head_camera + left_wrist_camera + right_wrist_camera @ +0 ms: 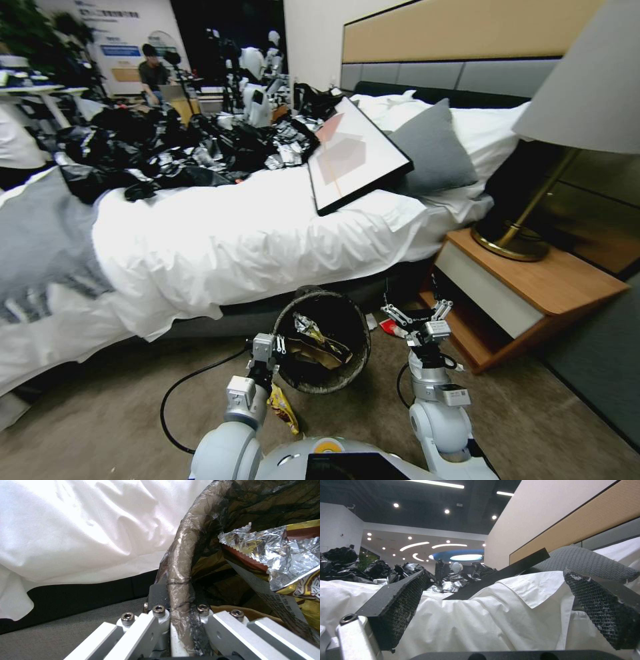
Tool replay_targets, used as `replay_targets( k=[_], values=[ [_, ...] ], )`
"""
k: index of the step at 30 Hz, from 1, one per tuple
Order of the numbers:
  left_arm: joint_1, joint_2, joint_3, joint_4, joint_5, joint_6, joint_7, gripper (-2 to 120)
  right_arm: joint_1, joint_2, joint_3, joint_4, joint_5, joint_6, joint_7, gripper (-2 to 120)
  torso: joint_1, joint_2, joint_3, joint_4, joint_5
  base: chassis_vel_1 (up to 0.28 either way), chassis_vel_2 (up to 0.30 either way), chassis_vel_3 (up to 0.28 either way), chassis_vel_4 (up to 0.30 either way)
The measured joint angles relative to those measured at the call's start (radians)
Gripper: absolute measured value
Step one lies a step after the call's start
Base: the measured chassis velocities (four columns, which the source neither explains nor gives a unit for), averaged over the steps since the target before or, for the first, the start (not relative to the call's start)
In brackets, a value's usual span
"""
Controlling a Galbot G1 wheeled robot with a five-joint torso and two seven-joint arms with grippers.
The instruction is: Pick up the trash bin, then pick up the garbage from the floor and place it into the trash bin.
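From my remote station, I see the left pincer (277, 347) clenched on the rim of the trash bin (360, 347), one finger inside and one outside the black liner folded over that rim. In the left wrist view the liner-wrapped rim (178, 580) runs straight down between the silver fingers (146, 630). I cannot tell whether the bin is lifted off the carpet floor (87, 413) or resting on it; it sits tilted toward me, just beside the near edge of the bed (220, 247), between my two arms.

Inside the bin lie a crumpled foil-lined snack wrapper (276, 555) and a tan paper bag (320, 353). A yellow snack wrapper (283, 408) lies on the floor just below the left arm, near the bin's base. A small red scrap (389, 327) rests on the floor between the bin and the wooden nightstand (533, 280), close to the right pincer (419, 313).

The right pincer is released, its black textured pads (400, 602) spread wide with nothing between them, raised and pointing toward the bed's white sheet. On the bed lie a framed picture (357, 157), a grey pillow (433, 150) and a pile of black plastic bags (167, 147). A brass-based lamp (513, 233) stands on the nightstand
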Motion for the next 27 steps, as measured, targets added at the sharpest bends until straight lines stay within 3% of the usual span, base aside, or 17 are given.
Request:
replay_targets(
  k=[22, 27],
  values=[
    [-0.002, -0.003, -0.003, 0.009, 0.003, -0.022, 0.0, 0, 0.02, 0.004, 0.008, -0.013, -0.022, 0.01, 0.007, 100, 0.0, 0.0, 0.0, 0.0002, 0.0, 0.0, 0.0, 0.0, 0.0],
    [-0.006, -0.007, -0.005, 0.011, 0.007, -0.028, -0.003, 0, 0.041, -0.001, 0.007, -0.018, -0.03, -0.04, 0.044, 100, 0.0, 0.0, 0.0, 0.0002, 0.0, 0.0, 0.0, 0.0, 0.0]
  ],
)
